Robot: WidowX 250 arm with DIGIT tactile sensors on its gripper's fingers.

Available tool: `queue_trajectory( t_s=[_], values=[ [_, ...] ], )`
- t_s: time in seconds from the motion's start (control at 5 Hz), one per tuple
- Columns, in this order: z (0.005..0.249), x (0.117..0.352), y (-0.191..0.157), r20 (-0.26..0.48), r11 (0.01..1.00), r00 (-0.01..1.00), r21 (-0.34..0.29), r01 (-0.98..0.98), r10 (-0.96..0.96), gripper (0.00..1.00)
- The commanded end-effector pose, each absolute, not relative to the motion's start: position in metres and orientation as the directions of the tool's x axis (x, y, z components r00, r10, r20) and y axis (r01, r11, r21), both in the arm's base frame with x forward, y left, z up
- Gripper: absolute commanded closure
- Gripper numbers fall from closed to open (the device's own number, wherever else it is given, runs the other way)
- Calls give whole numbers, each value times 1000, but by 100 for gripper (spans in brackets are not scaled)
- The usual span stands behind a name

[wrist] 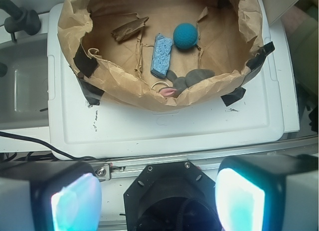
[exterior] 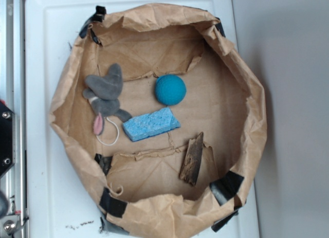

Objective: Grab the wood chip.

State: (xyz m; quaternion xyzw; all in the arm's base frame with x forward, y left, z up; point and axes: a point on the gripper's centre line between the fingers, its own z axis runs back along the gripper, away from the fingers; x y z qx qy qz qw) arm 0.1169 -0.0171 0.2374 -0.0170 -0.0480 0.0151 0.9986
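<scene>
Waiting Beside the Bag, Chip Untouched

Lying flat on the floor of the paper bag (exterior: 241, 84), the chip (exterior: 192, 159) sat against a torn flap, well apart from the gripper (wrist: 158, 191), whose pads stood wide apart beyond the white lid's edge. It looked light, stiff and rough-grained, likely to splinter at its jagged ends, so a pinch across its narrow middle seemed safest. In the exterior view its long axis ran nearly top to bottom, leaning slightly. The sponge (exterior: 151, 124), ball (exterior: 170, 89) and toy mouse (exterior: 105, 94) lay nearby.
</scene>
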Motion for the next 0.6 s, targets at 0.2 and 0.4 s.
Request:
queue_trajectory(
  t_s=[0.2, 0.4],
  values=[
    [240, 159, -30, 149, 971, 961, -88, -222, 233, 0],
    [221, 203, -45, 139, 958, 948, -15, -287, 286, 0]
  ],
)
